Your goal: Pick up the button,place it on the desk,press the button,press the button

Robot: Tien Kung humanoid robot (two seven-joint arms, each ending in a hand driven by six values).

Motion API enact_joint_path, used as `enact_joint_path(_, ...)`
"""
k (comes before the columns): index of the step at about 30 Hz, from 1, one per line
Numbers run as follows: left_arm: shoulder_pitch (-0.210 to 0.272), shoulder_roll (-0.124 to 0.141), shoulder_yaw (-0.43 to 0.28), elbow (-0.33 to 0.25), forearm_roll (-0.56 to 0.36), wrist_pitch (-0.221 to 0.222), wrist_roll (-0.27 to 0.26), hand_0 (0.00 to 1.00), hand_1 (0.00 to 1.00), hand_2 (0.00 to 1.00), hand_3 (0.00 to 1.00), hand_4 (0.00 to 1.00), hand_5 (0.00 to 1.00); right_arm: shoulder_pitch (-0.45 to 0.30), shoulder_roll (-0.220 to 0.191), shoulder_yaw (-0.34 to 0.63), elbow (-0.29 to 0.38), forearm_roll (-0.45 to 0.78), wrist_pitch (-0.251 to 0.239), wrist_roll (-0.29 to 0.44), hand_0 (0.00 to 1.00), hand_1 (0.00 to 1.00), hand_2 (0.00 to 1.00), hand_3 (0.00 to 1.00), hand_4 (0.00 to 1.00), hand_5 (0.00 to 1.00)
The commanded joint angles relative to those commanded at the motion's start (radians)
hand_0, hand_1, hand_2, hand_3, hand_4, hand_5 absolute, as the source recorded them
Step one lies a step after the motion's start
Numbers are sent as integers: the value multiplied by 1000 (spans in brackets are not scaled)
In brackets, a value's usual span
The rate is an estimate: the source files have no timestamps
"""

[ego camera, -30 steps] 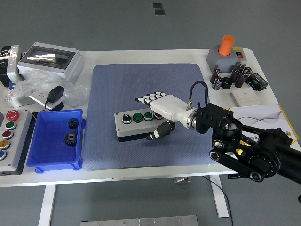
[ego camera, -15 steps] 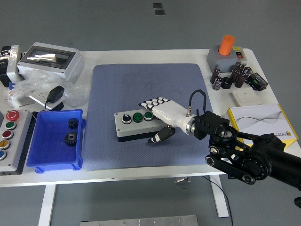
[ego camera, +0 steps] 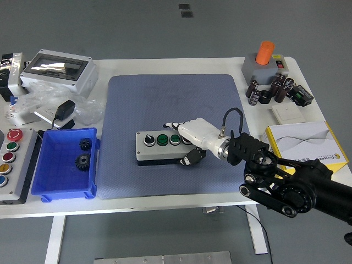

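A grey button box (ego camera: 159, 146) with a black knob and two green buttons lies flat on the blue mat (ego camera: 176, 104), near the mat's middle front. My right hand (ego camera: 187, 138), white with black fingertips, rests over the box's right end. Its fingers (ego camera: 174, 126) reach over the top to the box's back side and its thumb (ego camera: 190, 159) sits against the box's front side. The hand hides the box's right end. The left arm is out of view.
A blue bin (ego camera: 63, 165) with two black gears stands at the left front. A second button panel (ego camera: 11, 159) lies at the far left edge. A grey enclosure (ego camera: 58, 69), an adapter, capacitors (ego camera: 269, 91), an orange-knobbed unit (ego camera: 264, 60) and a yellow booklet (ego camera: 302, 140) lie around the mat.
My right hand has lowered and closed its fingers around the right end of the button box. The box has shifted slightly to the right.
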Motion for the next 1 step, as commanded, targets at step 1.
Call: enact_joint_path(1, 0, 0, 1, 0, -1, 0, 0, 744, 762, 571, 552, 407, 2, -3, 0, 1, -3, -1, -5, -5, 506, 647, 663, 870, 896, 161)
